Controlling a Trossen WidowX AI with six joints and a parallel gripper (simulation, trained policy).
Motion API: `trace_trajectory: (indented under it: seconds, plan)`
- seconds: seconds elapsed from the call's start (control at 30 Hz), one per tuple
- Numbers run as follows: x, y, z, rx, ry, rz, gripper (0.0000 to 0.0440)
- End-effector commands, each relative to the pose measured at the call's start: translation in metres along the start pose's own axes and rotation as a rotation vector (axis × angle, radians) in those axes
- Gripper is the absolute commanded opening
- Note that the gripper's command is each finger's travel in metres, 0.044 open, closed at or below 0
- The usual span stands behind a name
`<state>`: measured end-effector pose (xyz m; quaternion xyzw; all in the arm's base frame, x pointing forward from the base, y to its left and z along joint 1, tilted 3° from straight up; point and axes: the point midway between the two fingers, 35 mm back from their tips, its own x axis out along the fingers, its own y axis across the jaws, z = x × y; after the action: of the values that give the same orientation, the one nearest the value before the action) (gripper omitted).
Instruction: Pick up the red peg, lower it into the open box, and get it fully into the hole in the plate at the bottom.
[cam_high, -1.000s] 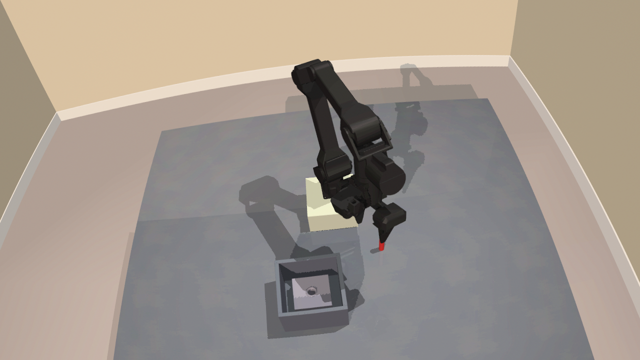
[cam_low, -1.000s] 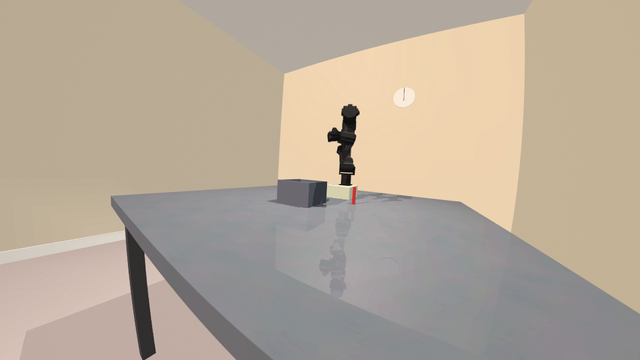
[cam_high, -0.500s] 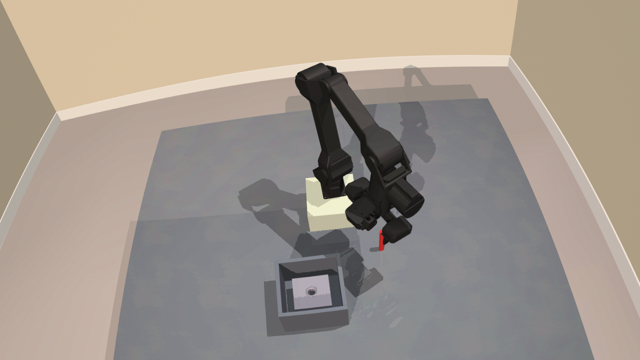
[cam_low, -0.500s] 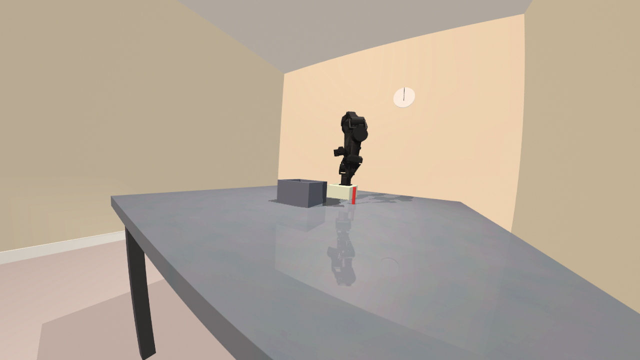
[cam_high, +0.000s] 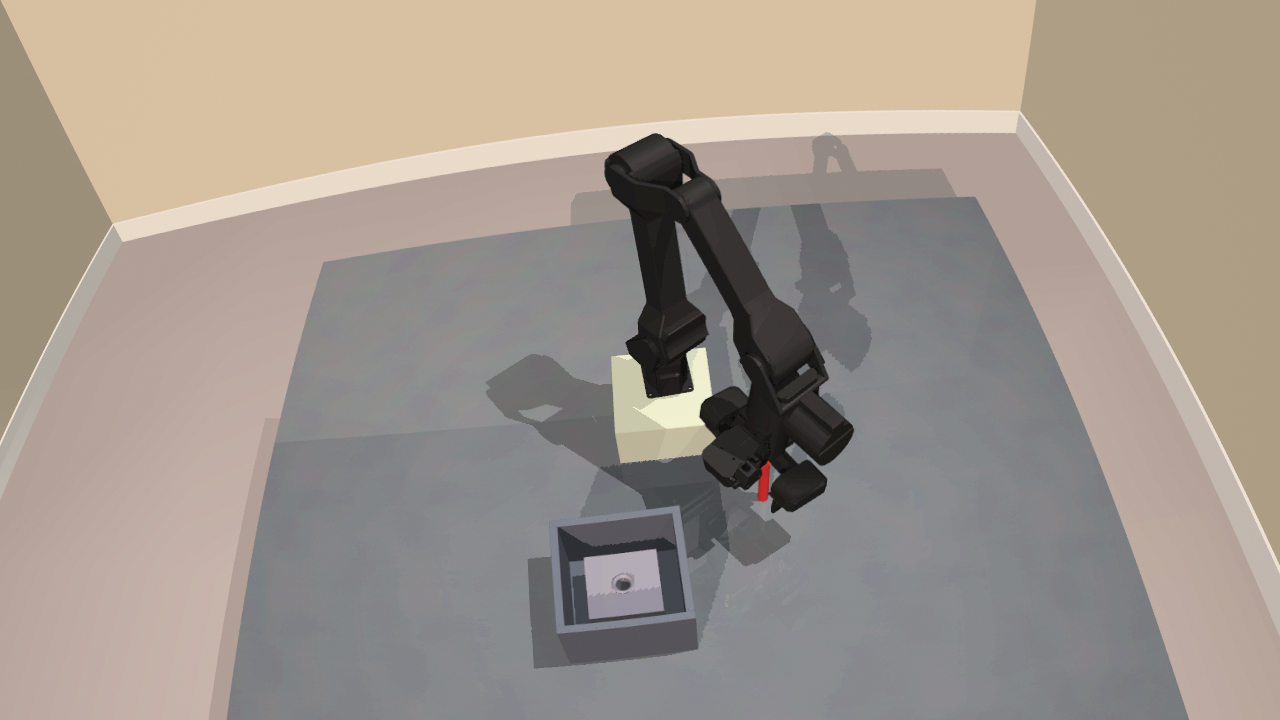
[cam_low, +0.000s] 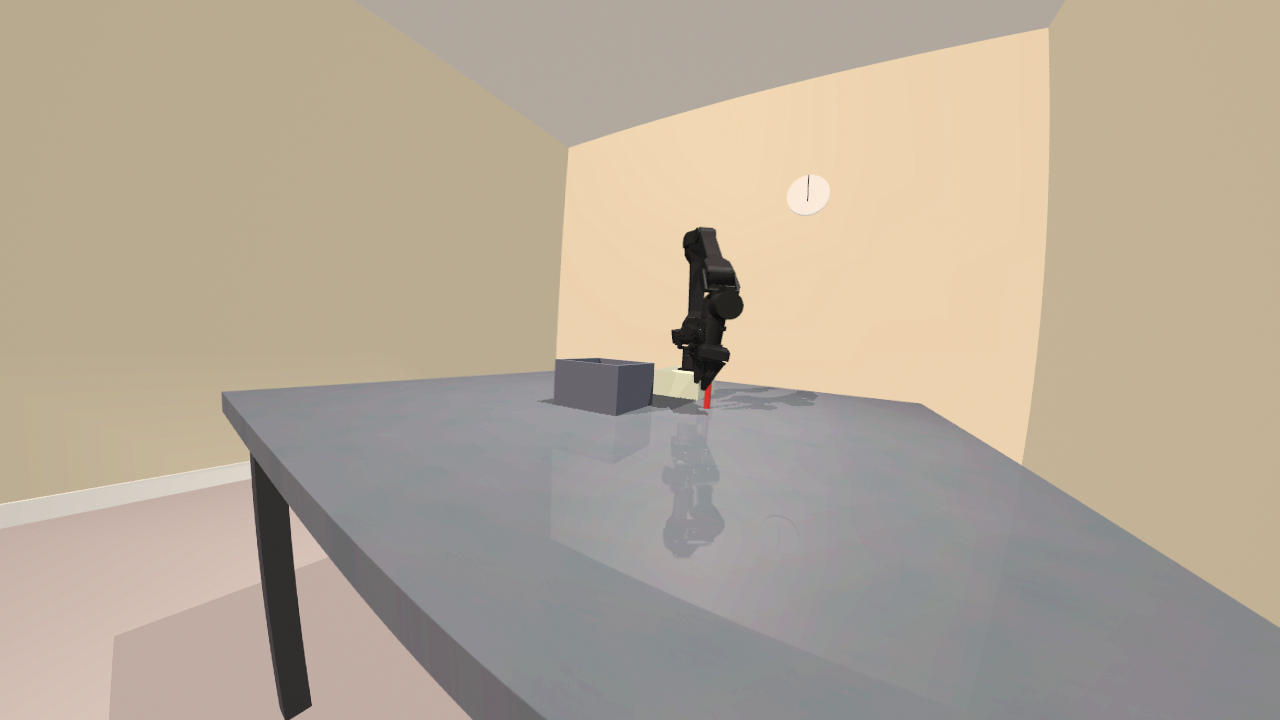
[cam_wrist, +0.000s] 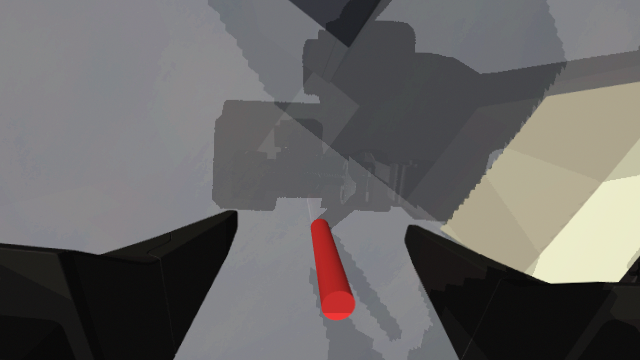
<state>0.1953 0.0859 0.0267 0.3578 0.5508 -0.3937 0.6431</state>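
Red is the colour of the peg (cam_high: 763, 481) (cam_low: 707, 396) (cam_wrist: 331, 270), and it stands up on the grey table (cam_high: 402, 537) (cam_low: 626, 537) (cam_wrist: 100, 125), near the box (cam_high: 626, 637) (cam_low: 586, 386) but not in it. The pick-up is not done yet. The plate (cam_high: 623, 604) at the bottom of the box has a round hole (cam_high: 622, 582) with no peg in it. So I think nearly all the job is left: grab the peg, lift it, take it over the box wall, put it down into the hole and get it all the way in.

The black arm (cam_high: 729, 250) (cam_low: 711, 268) goes up from its pale yellow block (cam_high: 662, 445) (cam_low: 675, 384) (cam_wrist: 580, 235), bends at the top and comes down to the peg. Its gripper (cam_high: 766, 497) (cam_low: 706, 385) (cam_wrist: 324, 226) points down, low over the table. The jaws are spread very wide and hold nothing. In the wrist view the peg shows in the gap between the two fingers, with space on both sides. I think the next move is to get the fingers well around it and squeeze. If one finger bumps the peg, it could tip over.
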Motion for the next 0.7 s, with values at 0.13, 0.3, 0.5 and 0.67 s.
trace_trajectory:
  seconds: [0.13, 0.3, 0.5, 0.67]
  plan:
    - [0.025, -0.004, -0.009, 0.005, -0.001, 0.011, 0.0378]
    - [0.032, -0.011, -0.013, 0.009, 0.025, -0.021, 0.0257]
    - [0.030, -0.012, -0.016, -0.010, 0.066, -0.040, 0.0100]
    - [0.029, -0.011, -0.016, -0.026, 0.103, -0.052, 0.0000]
